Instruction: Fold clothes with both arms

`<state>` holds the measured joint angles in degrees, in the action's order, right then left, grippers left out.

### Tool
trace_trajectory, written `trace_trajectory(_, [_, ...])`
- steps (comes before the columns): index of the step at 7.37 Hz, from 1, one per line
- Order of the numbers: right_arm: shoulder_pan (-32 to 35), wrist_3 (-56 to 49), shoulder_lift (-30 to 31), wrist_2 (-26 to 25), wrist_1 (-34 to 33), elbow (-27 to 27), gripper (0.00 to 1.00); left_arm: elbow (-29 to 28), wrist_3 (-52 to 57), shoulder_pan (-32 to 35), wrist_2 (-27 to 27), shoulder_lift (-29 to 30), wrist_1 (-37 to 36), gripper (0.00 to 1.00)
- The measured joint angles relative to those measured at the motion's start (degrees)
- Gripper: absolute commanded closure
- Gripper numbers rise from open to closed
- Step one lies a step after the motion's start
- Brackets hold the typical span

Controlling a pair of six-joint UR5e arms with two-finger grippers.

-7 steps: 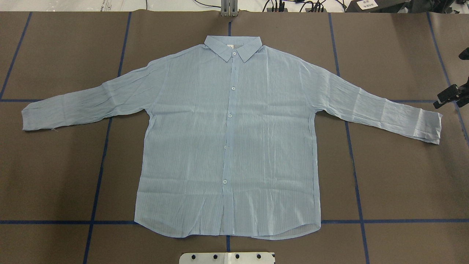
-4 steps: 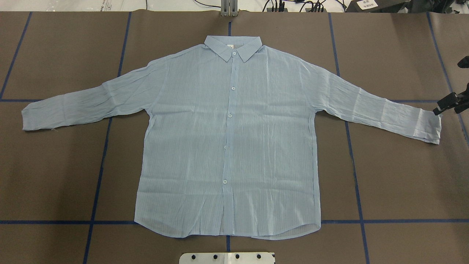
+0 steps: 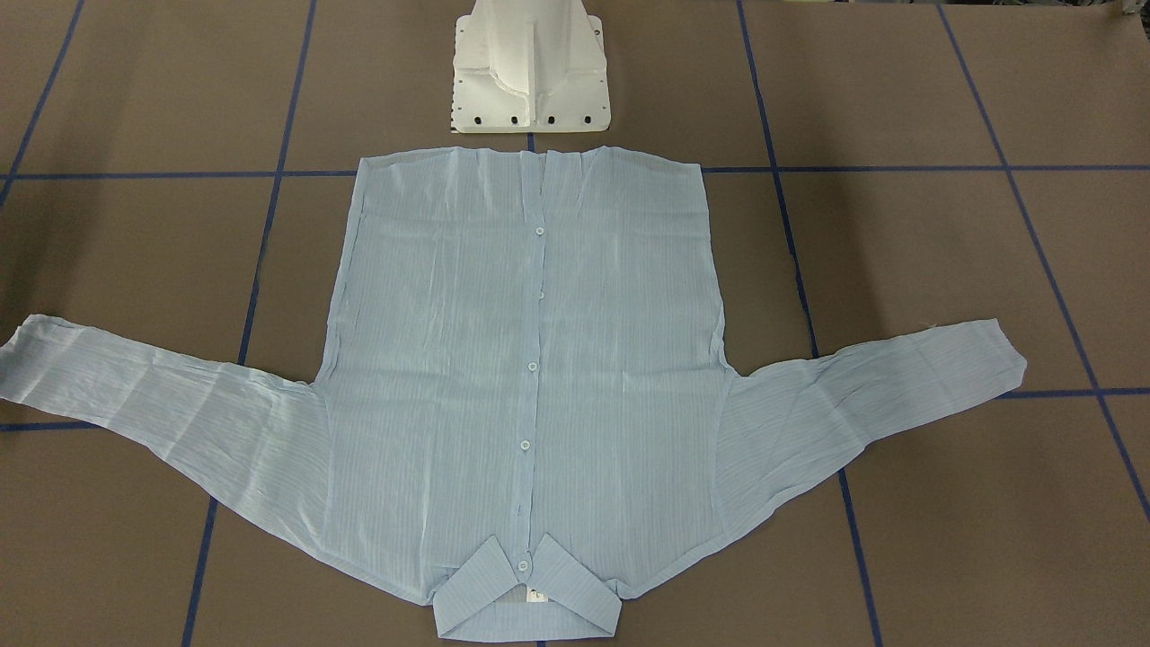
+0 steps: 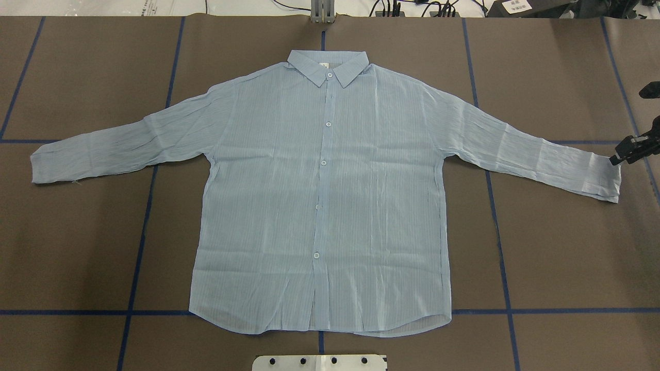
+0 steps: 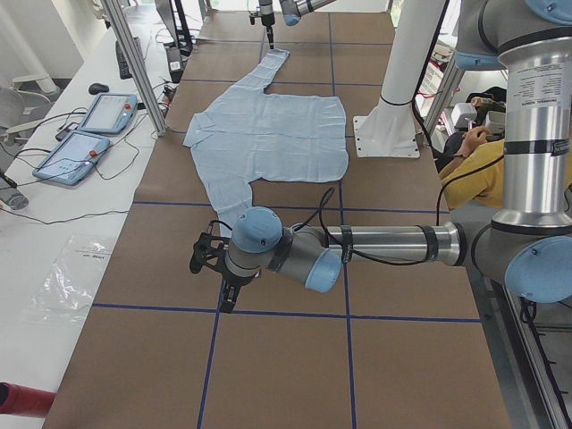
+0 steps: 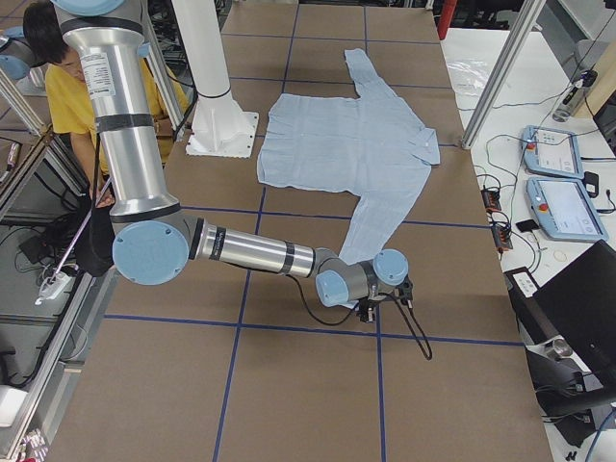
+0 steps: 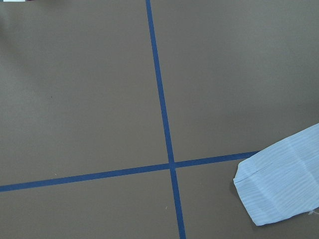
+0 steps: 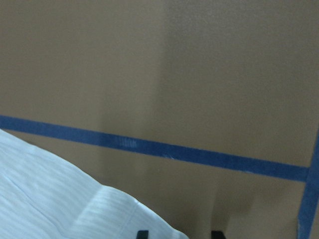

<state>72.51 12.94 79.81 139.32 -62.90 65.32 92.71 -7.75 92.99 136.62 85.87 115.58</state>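
Showing the opening step of the fold: the shirt (image 4: 330, 206) lay flat, buttons up, mid-table (image 4: 77, 257), collar on the far side, hem nearest the white pedestal base (image 3: 530, 72), both sleeves spread outward. The right gripper (image 4: 619, 156) stood at the right cuff (image 4: 603, 178) with jaws apart, gripping nothing; the left gripper (image 5: 214, 277) hovered near the left cuff (image 7: 279, 184), and it was open. The next move probably called for the left gripper to descend, and for each gripper to pinch its thin cuff edge and carry the sleeve inward.
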Motion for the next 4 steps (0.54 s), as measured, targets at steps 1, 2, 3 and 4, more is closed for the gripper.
trace_trajectory(1, [-0.13,-0.03,0.0,-0.01,-0.01,-0.14,0.48,0.01,-0.04,0.0,-0.02,0.0,0.0,0.01])
trace_trajectory(2, [-0.2,-0.06,0.0,-0.01,-0.02,-0.2,0.52,0.02,-0.05,0.0,-0.03,0.0,0.0,0.01])
trace_trajectory(3, [-0.26,-0.03,0.0,-0.01,-0.02,-0.17,0.79,0.04,-0.01,0.0,-0.04,0.0,0.0,0.01])
trace_trajectory(4, [-0.3,0.02,0.0,-0.01,-0.03,-0.14,1.0,0.07,0.01,0.0,-0.04,0.0,0.0,0.01])
